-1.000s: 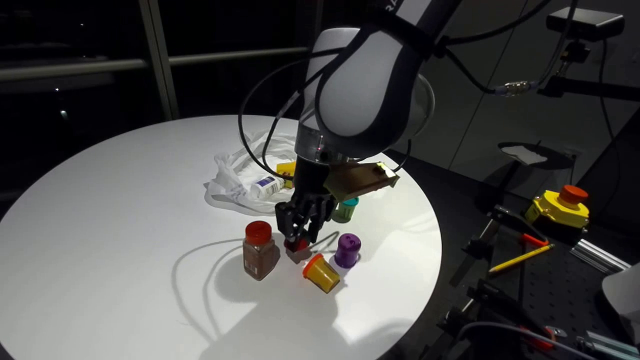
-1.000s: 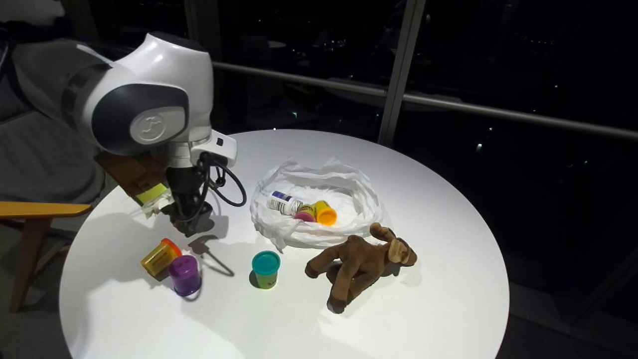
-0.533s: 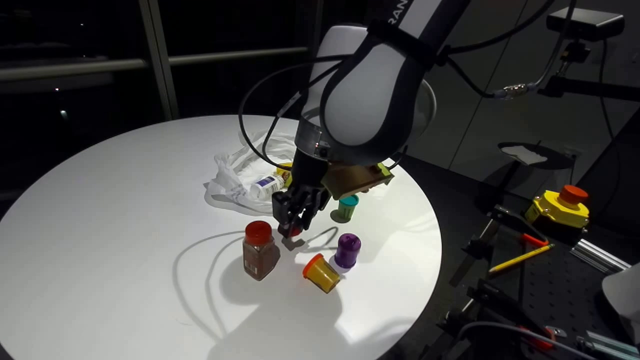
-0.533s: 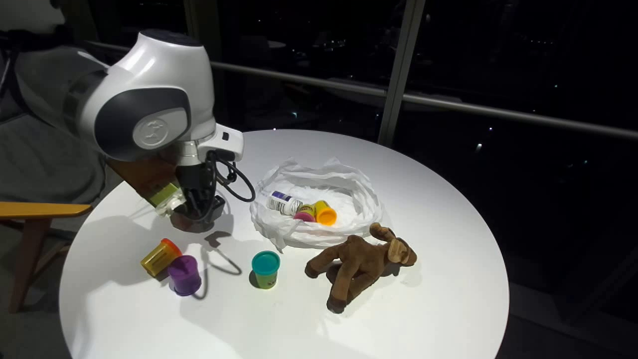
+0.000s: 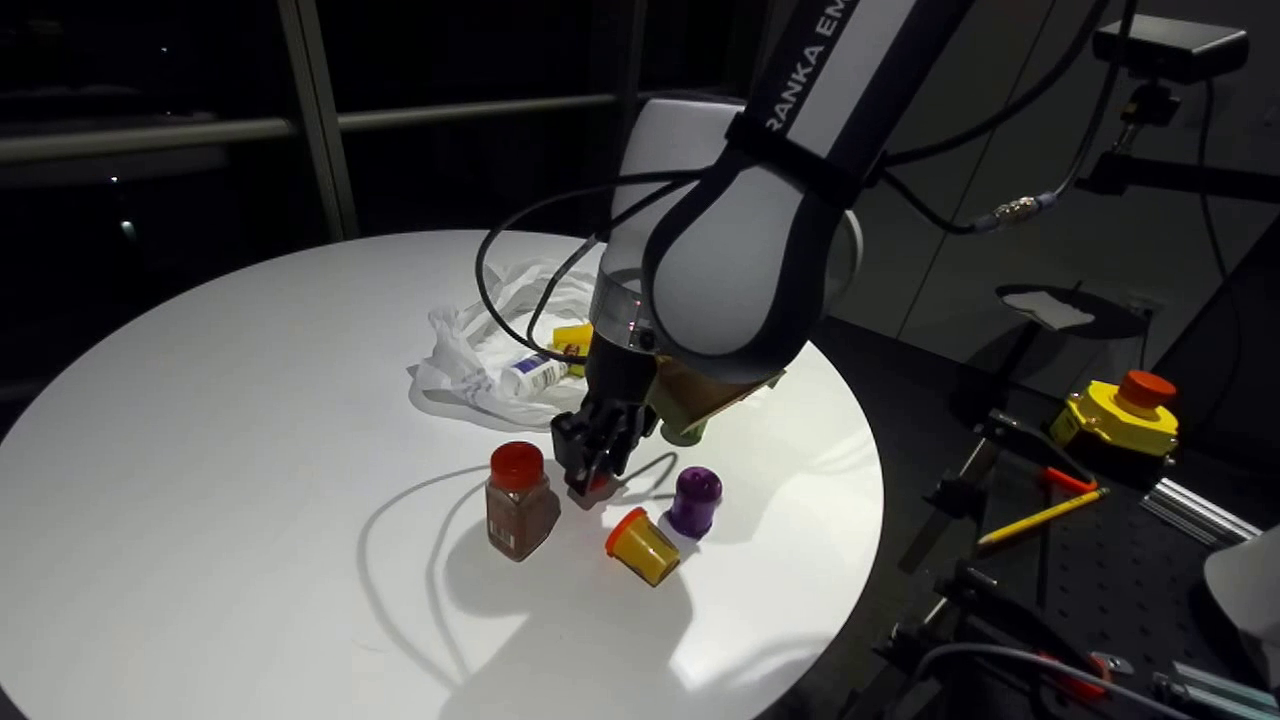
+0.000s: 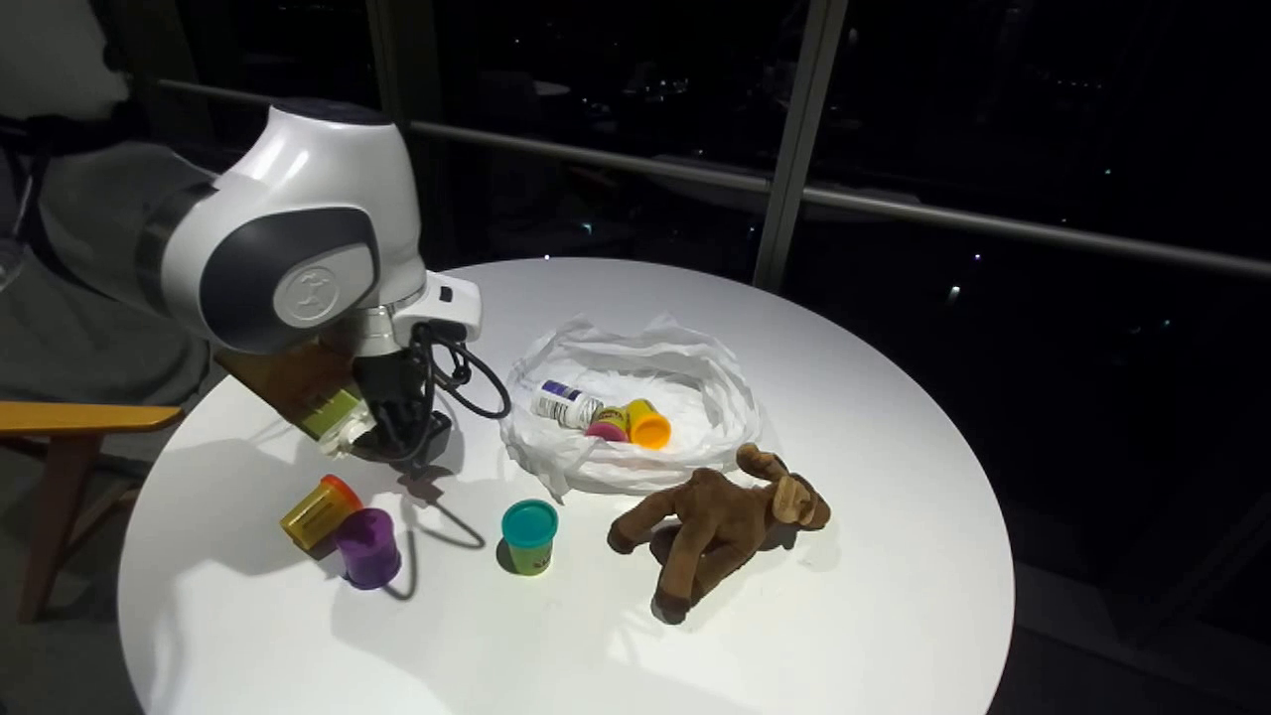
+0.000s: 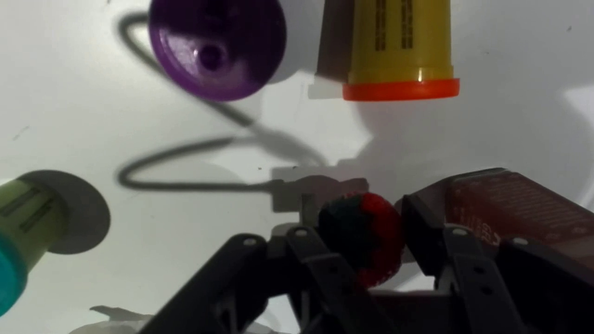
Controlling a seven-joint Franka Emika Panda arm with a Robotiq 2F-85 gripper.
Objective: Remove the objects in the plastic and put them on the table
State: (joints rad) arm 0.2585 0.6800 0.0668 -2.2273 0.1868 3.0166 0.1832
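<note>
My gripper (image 7: 361, 208) is shut on a small red-and-dark ball (image 7: 383, 222), low at the white table (image 6: 894, 497); whether the ball touches the top I cannot tell. Close beside the fingers stands the brown red-capped bottle (image 5: 518, 505). A purple cup (image 5: 695, 502) and a tipped yellow-orange cup (image 5: 643, 548) are nearby. The plastic (image 6: 710, 372) lies spread with a white bottle (image 6: 566, 404), a pink-lidded tub (image 6: 609, 426) and an orange-lidded yellow tub (image 6: 650, 427) inside. Outside it are the teal-lidded green cup (image 6: 529, 538) and the brown plush toy (image 6: 710, 531).
A wooden-armed chair (image 6: 89, 417) stands against the table's side in an exterior view. Cables loop off the arm beside the gripper. A dark bench with a yellow stop-button box (image 5: 1115, 418) is beyond the table edge.
Still around the ball, my gripper came down a little and shifted toward the plastic, staying near the brown bottle. The other things have stayed where they were.
</note>
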